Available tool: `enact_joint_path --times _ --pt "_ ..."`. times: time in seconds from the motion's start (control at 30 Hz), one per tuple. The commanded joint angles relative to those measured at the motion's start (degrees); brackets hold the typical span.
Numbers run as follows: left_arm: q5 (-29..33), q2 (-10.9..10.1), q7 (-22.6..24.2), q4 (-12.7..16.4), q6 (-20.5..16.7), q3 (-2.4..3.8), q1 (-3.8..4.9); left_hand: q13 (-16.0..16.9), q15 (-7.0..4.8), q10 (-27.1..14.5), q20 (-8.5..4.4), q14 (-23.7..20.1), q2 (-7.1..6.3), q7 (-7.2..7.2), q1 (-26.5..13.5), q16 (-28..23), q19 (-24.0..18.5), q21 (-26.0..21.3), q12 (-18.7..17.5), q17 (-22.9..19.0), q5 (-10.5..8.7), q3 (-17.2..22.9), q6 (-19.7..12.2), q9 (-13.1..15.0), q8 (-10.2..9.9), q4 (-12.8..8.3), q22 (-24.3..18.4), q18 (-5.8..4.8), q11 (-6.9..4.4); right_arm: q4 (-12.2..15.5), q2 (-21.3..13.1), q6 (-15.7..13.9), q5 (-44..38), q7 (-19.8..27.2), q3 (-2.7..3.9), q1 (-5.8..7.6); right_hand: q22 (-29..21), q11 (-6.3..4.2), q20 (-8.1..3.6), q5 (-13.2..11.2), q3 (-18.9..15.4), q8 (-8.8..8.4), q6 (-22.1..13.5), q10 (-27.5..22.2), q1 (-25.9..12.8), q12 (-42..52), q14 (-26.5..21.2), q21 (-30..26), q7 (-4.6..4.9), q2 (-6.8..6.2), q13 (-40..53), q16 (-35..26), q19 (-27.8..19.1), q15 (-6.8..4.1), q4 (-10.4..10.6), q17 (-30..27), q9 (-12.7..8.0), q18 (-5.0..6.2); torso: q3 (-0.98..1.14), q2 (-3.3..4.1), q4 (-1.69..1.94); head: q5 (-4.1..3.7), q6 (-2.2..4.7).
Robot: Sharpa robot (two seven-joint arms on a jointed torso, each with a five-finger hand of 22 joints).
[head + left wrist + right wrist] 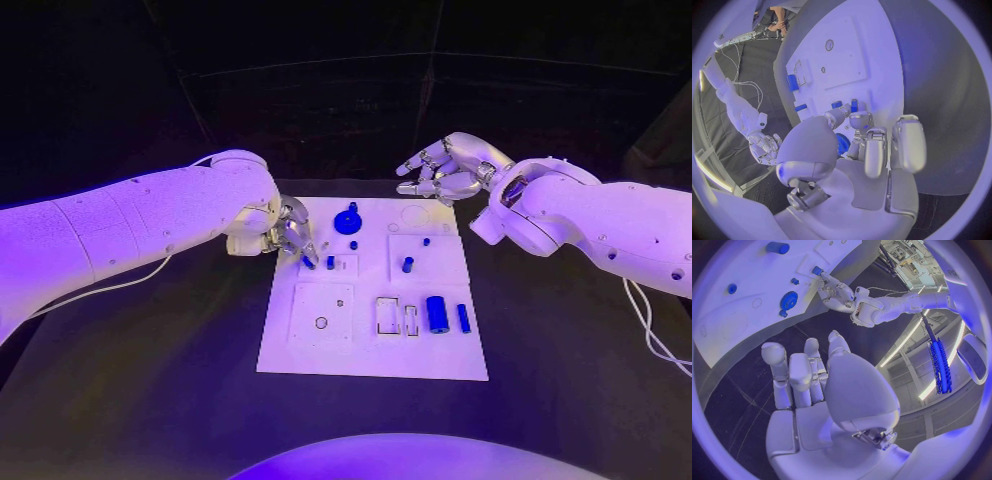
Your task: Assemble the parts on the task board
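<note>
The white task board (375, 345) lies mid-table. My left hand (289, 238) is down at its left edge and pinches a small blue peg (309, 262) in its fingertips, tilted, just beside an upright peg (330, 262). In the left wrist view the peg (836, 104) sits at the fingertips (859, 120) over the board (848, 55). A round blue knob (348, 221) stands just beyond this hand. My right hand (450, 168) hovers above the board's far right corner, fingers loosely bent and holding nothing. The right wrist view shows that hand (817, 385), the knob (789, 300) and the board (748, 315).
More parts sit on the board: two short pegs (408, 264) (426, 241) at centre right, a thick blue cylinder (436, 313) and a slim bar (463, 318) near the front right. Rectangular slots (388, 315) lie beside them. Black table surrounds the board.
</note>
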Motion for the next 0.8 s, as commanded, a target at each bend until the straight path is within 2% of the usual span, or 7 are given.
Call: enact_joint_path --times 0.03,0.6,0.8 --pt "0.3 0.0 0.1 0.3 -1.4 -0.02 -0.04 0.1 0.32 0.4 0.20 6.1 0.61 -0.37 -0.1 0.2 0.7 -0.1 -0.2 15.1 0.14 6.2 -0.1 0.1 0.3 -6.0 0.5 0.40 0.15 0.1 0.0 0.3 -0.1 0.6 0.03 0.10 -0.1 0.02 -0.01 0.3 -0.3 0.31 -0.3 -0.3 -0.1 0.0 -0.2 -0.3 0.05 0.62 0.0 -0.2 -0.2 0.06 0.0 0.1 0.0 0.74 0.00 0.01 0.05 -0.03 -0.03" --pt "-0.5 -0.3 -0.9 1.4 -2.3 -0.45 -0.18 0.1 0.33 0.4 0.20 6.1 0.65 -0.35 0.0 0.2 0.7 -0.1 -0.2 15.1 0.13 6.3 -0.1 0.1 0.3 -6.0 0.5 0.41 0.17 0.0 0.1 0.3 -0.1 0.6 0.03 0.09 -0.1 0.02 -0.01 0.3 -0.3 0.31 -0.3 -0.3 -0.1 0.0 -0.2 -0.3 0.05 0.62 0.0 -0.2 -0.2 0.06 0.0 0.1 0.0 0.74 0.04 0.00 -0.01 0.02 -0.14" --pt "-0.6 -0.5 -1.3 1.6 -2.2 -0.50 -0.18 0.2 0.34 0.5 0.22 6.1 0.46 -0.35 0.1 0.2 0.7 -0.1 -0.1 15.1 0.28 6.3 -0.1 0.2 0.3 -6.3 0.5 0.40 0.17 0.0 0.1 0.3 -0.1 0.6 0.03 0.09 -0.1 0.02 -0.01 0.3 -0.3 0.31 -0.3 -0.3 -0.1 0.0 -0.2 -0.3 0.05 0.62 0.0 -0.2 -0.2 0.06 0.0 0.1 0.0 0.74 -0.01 0.00 0.06 -0.01 -0.21"
